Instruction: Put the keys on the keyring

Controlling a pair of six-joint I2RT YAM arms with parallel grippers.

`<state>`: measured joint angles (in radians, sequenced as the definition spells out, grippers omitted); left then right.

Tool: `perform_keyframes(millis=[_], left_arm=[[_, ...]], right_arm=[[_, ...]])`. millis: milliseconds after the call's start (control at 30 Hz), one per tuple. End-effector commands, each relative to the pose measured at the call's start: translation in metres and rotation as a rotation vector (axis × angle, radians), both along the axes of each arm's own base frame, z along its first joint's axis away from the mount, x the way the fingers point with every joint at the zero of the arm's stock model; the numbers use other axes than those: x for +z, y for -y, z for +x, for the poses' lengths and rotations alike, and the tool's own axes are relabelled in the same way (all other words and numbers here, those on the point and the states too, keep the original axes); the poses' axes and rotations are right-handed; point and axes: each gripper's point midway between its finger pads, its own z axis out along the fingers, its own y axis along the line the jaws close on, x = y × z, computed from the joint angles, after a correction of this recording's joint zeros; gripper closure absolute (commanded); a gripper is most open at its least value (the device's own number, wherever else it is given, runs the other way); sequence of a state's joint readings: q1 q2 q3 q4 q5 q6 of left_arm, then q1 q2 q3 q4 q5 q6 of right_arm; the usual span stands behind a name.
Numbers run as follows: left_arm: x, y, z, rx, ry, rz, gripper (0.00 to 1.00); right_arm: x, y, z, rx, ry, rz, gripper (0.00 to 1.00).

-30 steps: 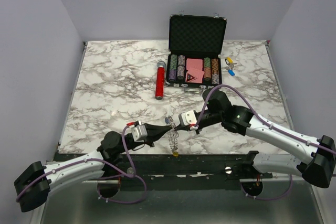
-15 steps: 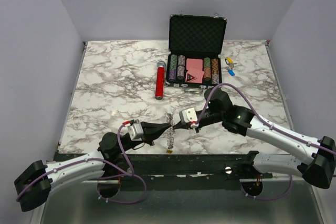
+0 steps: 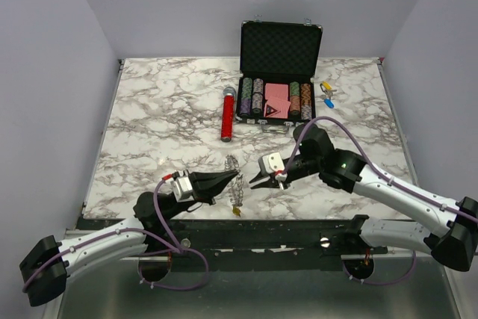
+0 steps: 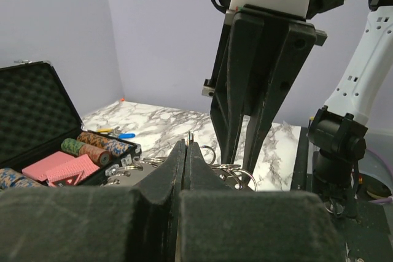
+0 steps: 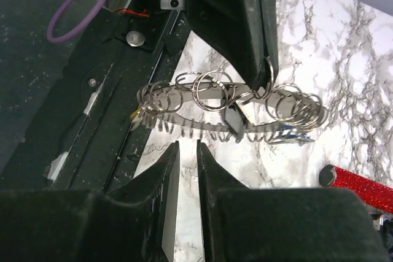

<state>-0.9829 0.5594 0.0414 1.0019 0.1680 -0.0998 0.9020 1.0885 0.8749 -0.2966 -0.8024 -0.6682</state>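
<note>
The keyring [image 3: 236, 193], a thin metal ring strung with many small metal rings, hangs near the table's front edge. My left gripper [image 3: 237, 178] is shut on its wire, which shows as a thin edge between the closed jaws in the left wrist view [image 4: 186, 145]. In the right wrist view the keyring [image 5: 212, 93] stretches across, with a dark-tagged key [image 5: 235, 121] hanging on it. My right gripper [image 5: 187, 148] stands just short of it, jaws slightly open and holding nothing. From above the right gripper [image 3: 252, 181] sits just right of the ring.
A red cylinder [image 3: 227, 113] lies mid-table. Behind it stands an open black case [image 3: 280, 42] of poker chips. Small loose keys with blue and yellow tags [image 3: 326, 93] lie to the right of the case. The black front rail [image 3: 246, 229] runs just below the ring.
My right gripper has opened slightly and is now off the keyring. The left arm has shifted left, carrying the ring with it.
</note>
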Motion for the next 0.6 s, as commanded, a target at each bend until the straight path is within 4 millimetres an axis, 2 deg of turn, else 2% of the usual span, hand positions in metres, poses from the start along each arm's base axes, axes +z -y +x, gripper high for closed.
perform_keyframes(millis=[0,233,400,567], left_arm=[[-0.035,-0.007,0.0,0.017,-0.035,0.027,1.0],[-0.032,-0.005,-0.005,-0.013,-0.029,0.024,1.0],[-0.029,-0.002,-0.012,-0.058,-0.021,0.017,1.0],[-0.028,-0.001,-0.018,-0.091,-0.019,0.011,1.0]], right_arm=[[0.029,0.003,-0.004,0.012,-0.008,0.05,0.74],[0.055,0.0,0.012,-0.083,-0.054,0.122,0.66],[0.058,-0.004,0.017,-0.128,-0.137,0.143,0.6],[0.057,-0.003,0.022,-0.151,-0.185,0.137,0.59]])
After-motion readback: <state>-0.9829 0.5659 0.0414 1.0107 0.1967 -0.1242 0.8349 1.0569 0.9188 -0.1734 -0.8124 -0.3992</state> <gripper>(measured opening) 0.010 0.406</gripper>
